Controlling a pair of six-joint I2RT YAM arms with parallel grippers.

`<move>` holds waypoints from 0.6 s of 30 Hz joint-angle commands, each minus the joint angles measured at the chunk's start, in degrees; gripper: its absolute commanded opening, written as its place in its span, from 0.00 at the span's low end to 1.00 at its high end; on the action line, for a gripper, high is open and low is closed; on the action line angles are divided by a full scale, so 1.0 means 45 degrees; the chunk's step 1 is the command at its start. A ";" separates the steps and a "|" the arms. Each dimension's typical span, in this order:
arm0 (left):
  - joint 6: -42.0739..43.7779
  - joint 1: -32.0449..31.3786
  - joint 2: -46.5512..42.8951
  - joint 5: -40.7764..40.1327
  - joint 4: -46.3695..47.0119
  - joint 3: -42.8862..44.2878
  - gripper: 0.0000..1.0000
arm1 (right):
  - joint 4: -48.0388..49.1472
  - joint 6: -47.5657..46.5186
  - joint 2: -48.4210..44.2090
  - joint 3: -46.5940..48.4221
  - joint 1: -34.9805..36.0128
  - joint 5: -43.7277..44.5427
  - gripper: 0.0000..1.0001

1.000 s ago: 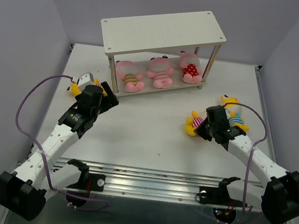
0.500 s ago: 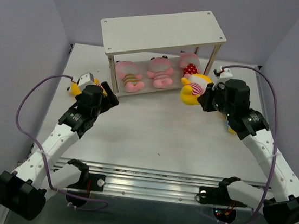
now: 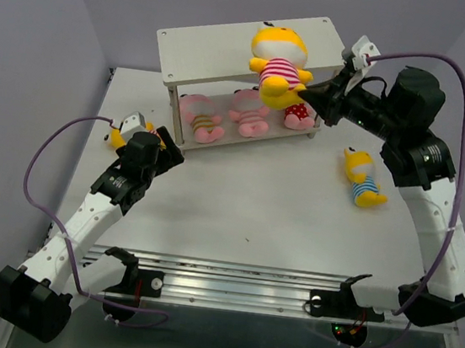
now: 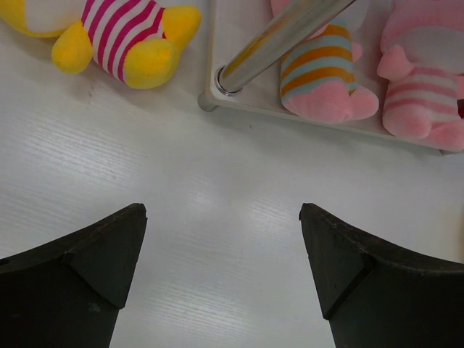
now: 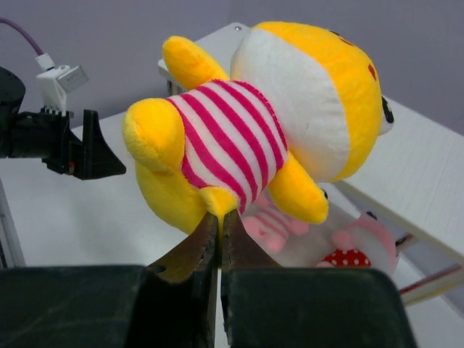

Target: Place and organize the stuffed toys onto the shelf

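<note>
My right gripper (image 3: pixel 304 90) is shut on a yellow toy in a pink-striped shirt (image 3: pixel 276 59), held in the air in front of the off-white shelf's top board (image 3: pixel 231 51); the right wrist view shows the jaws pinching its leg (image 5: pixel 221 206). Three pink toys (image 3: pixel 248 111) lie on the lower board. A second yellow toy in a blue-striped shirt (image 3: pixel 362 179) lies on the table at the right. A third yellow toy (image 4: pixel 123 40) lies left of the shelf leg (image 4: pixel 279 40), mostly hidden behind my left arm in the top view. My left gripper (image 4: pixel 221 246) is open and empty above the table.
The table's raised side rims (image 3: pixel 108 82) run along left and right. A purple cable (image 3: pixel 58 140) loops off the left arm, and another (image 3: pixel 460 117) arcs over the right arm. Purple walls surround the table.
My right gripper picked the pink-striped yellow toy off the table at the right and lifted it up and left, in front of the shelf's top board. The left arm has not moved.
</note>
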 commanded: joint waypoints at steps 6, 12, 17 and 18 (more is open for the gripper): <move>0.0264 0.0051 -0.0302 -0.0346 0.0088 0.0403 0.99 | -0.0438 -0.1976 0.4687 0.5651 -0.0071 -0.1801 0.01; 0.0264 0.0070 -0.0360 -0.0424 0.0147 0.0344 0.99 | -0.1199 -0.2269 0.7152 0.8254 -0.0071 -0.1314 0.01; 0.0284 0.0051 -0.0380 -0.0405 0.0205 0.0286 0.99 | -0.1024 -0.2718 0.7721 0.8276 -0.0071 0.0072 0.01; 0.0284 0.0070 -0.0360 -0.0405 0.0205 0.0285 0.99 | -0.0985 -0.2855 0.7721 0.8237 -0.0071 0.0287 0.01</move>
